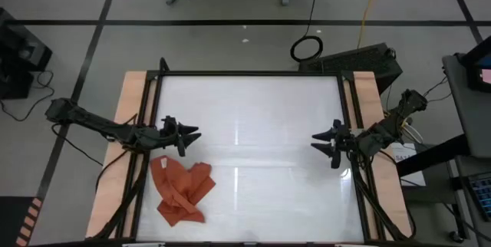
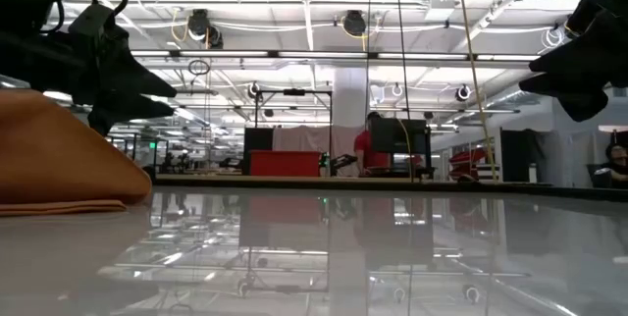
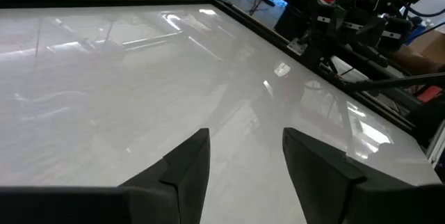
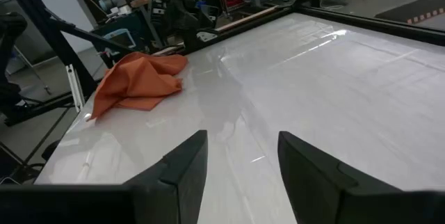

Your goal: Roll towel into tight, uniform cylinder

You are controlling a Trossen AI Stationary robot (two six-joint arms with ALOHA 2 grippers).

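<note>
White tabletop (image 1: 253,124) is kept clear for rolling; crumpled towel (image 1: 180,189) at lower left is ungrasped, left gripper (image 1: 189,134) and right gripper (image 1: 316,141) parted.

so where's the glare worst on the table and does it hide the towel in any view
High view: pale streaks on the white table, clear of the towel. Low view: ceiling lights mirror in the tabletop; the towel sits cropped at the edge. Right wrist view: the towel is plainly seen.

Soft, matt orange cloth towel (image 1: 180,190) lies crumpled on a glossy, smooth white tabletop (image 1: 261,124) edged with pale wood.
</note>
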